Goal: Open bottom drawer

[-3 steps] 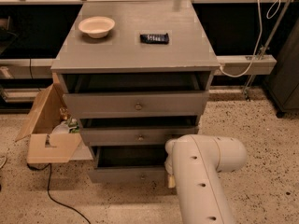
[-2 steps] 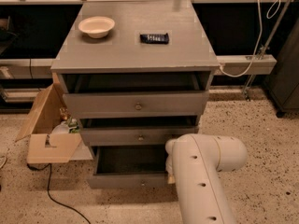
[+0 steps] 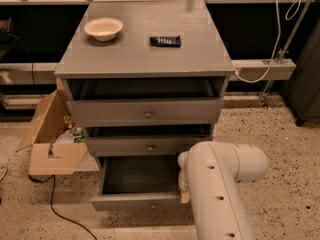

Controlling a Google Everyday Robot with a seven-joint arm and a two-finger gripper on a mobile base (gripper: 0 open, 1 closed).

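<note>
The bottom drawer (image 3: 134, 202) of the grey three-drawer chest stands pulled well out, and its dark empty inside (image 3: 140, 175) shows. I see its front at a slant from above, and its small knob shows. My white arm (image 3: 220, 184) reaches down at the drawer's right front corner. My gripper is hidden behind the arm, low by that corner.
The middle drawer (image 3: 150, 147) and top drawer (image 3: 147, 114) stand slightly open above. A cream bowl (image 3: 103, 28) and a dark wrapped bar (image 3: 165, 41) lie on the chest top. An open cardboard box (image 3: 50, 151) stands at the left. A black cable (image 3: 65, 215) runs over the speckled floor.
The bottom drawer has slid out towards me, from partly open to well open. My arm has stayed at its right front corner.
</note>
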